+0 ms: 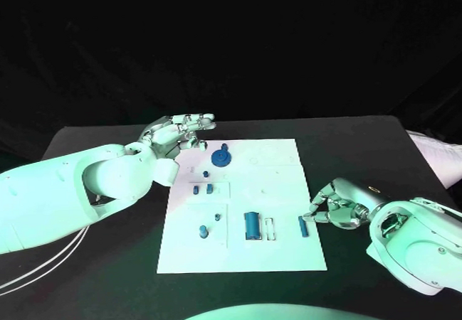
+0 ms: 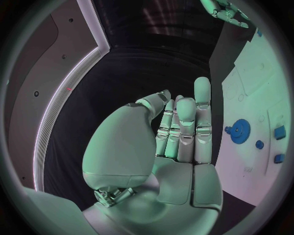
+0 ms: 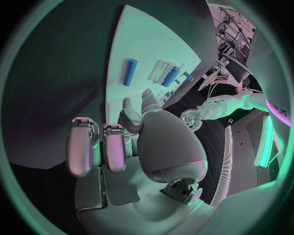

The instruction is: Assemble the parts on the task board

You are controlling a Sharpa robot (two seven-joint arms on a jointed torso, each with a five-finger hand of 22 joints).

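beside the task board (image 1: 287,261), right hand (image 1: 335,205) curls empty; left hand (image 1: 180,130) empty too (fingers stretched out).

- Table (image 1: 113,279) was plain black, no pattern.
- Board (image 1: 281,250) was white all over.
- Parts were blue: the gear (image 1: 223,158), the long bar (image 1: 303,226), the fat cylinder (image 1: 252,225).
- Arms were white, left hand (image 1: 178,132) and right hand (image 1: 335,205) silver.
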